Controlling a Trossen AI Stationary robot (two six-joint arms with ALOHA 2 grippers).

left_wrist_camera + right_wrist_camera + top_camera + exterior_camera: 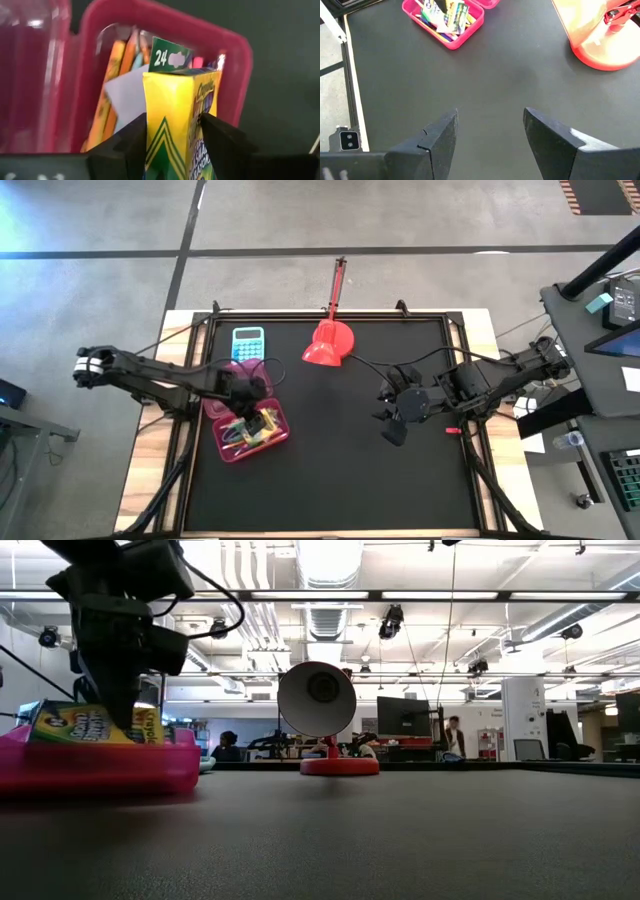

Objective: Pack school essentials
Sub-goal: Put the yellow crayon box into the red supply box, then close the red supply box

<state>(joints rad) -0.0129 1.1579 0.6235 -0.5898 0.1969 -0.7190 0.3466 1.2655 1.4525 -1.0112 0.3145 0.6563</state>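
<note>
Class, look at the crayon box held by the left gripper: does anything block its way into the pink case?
Nothing visible does. The left gripper holds the crayon box right over the open pink case, with pencils and a white square lying flat below it.

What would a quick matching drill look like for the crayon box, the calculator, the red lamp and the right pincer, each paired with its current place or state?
Things:
1. crayon box
2. calculator
3. red lamp
4. right pincer

Places or states:
A. open over bare mat
B. at the table's far edge, centre
C. clamped by the left pincer over the pink case
D. beside the pink case, on its far side

Pairs: 1-C, 2-D, 3-B, 4-A
</note>
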